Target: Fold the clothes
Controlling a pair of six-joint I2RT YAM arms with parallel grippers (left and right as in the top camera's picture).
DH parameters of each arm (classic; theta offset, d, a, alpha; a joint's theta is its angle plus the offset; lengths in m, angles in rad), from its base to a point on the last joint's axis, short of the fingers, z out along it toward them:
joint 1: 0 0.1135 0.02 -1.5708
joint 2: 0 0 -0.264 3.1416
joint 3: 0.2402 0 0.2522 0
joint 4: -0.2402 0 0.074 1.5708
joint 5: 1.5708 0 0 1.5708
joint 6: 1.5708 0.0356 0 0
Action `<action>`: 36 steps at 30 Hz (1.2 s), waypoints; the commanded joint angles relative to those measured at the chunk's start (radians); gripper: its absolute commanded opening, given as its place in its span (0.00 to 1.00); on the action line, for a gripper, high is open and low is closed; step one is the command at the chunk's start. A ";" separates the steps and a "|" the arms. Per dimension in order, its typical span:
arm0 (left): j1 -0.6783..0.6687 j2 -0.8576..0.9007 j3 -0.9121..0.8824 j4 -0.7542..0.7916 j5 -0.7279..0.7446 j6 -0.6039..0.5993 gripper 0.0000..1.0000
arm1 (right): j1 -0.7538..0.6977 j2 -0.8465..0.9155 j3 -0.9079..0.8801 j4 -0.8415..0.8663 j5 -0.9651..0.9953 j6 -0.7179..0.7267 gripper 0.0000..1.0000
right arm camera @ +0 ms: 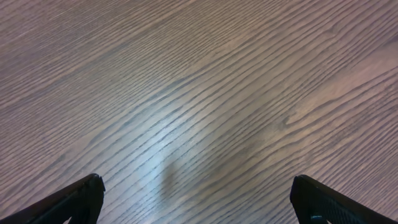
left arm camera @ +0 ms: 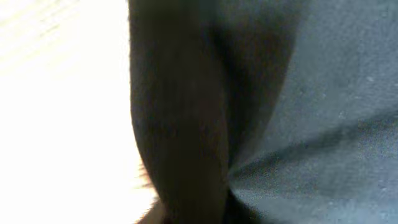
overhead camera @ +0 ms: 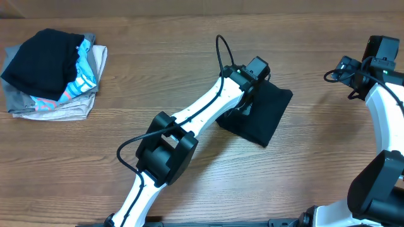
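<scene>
Stack of folded garments [overhead camera: 60, 94] sat at the picture's far left edge in the overhead view, with grey and turquoise-patterned pieces underneath and a black piece heaped on top. It rested on a brown wood-grain table [overhead camera: 158, 50]. The black T-shirt [overhead camera: 268, 116] lay near the table's middle, folded down to a compact dark block with one corner pointing away. The left arm [overhead camera: 196, 113] ran diagonally up to it. The left gripper [overhead camera: 245, 104] was down at the shirt's left edge, on or in the fabric. Its fingers were hidden under the wrist, but it was nearly shut. The right gripper [overhead camera: 341, 68] hung over bare wood at the right side, well apart from the shirt.

Left wrist view was blurry and very close. The black T-shirt [left arm camera: 311, 106] filled most of the frame, and the table [left arm camera: 56, 124] was washed out white on the left. A darker vertical band ran down the centre (fold or finger, couldn't tell).

Right wrist view showed only the table [right arm camera: 199, 87], with its grain running diagonally and a soft glare patch. The right gripper [right arm camera: 196, 182] stood wide apart with nothing between. The two dark fingertips [right arm camera: 81, 199] sat at the bottom corners.
</scene>
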 commanded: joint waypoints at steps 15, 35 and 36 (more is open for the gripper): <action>0.029 -0.014 0.075 -0.243 -0.010 -0.057 0.64 | 0.002 0.001 -0.001 0.006 0.009 -0.003 1.00; 0.069 0.050 0.079 0.102 -0.001 0.016 0.33 | 0.002 0.001 -0.001 0.006 0.009 -0.002 1.00; 0.069 0.064 0.072 0.100 0.001 0.013 0.32 | 0.002 0.001 -0.001 0.006 0.009 -0.002 1.00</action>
